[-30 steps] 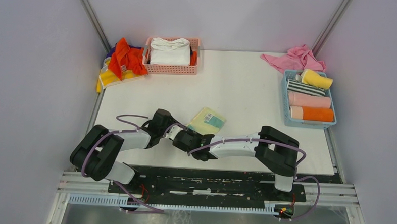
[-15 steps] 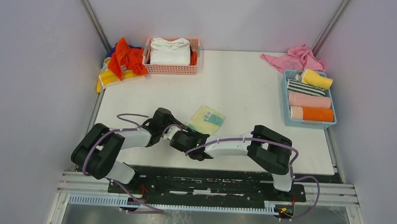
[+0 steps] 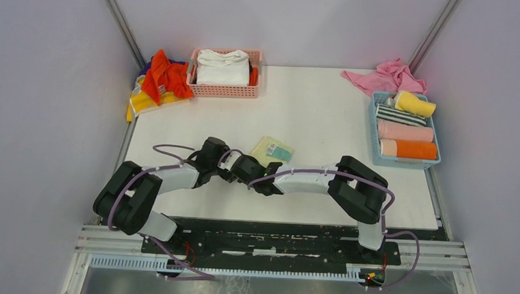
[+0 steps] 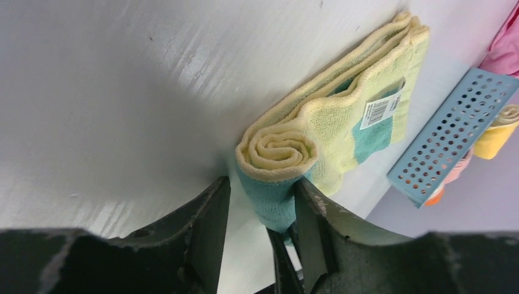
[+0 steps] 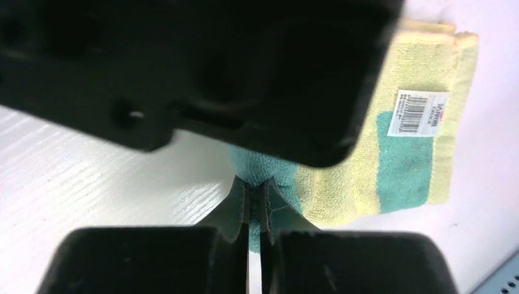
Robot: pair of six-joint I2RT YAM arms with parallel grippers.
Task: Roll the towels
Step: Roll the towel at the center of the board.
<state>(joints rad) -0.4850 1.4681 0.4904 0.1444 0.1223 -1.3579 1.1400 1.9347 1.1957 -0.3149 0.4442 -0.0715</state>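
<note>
Left wrist view: left fingers (image 4: 208, 226) stand open around the rolled-up end of the yellow-teal towel (image 4: 349, 110), spiral facing the camera. Right fingers (image 5: 202, 251) are nearly closed, pinching a teal fold. Top view has it mid-surface (image 3: 325, 117), both arms at its 7 o'clock corner, the rest flat toward 1 o'clock.

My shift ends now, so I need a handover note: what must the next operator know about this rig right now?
Left gripper: open around the yellow-teal towel at its rolled end.
Right gripper: shut on the same towel's teal edge.
Done: this roll is begun, the far part flat; rolled towels lie in the blue basket.
To do: finish this roll, then the loose pink towel and the pile at the far left corner.
</note>
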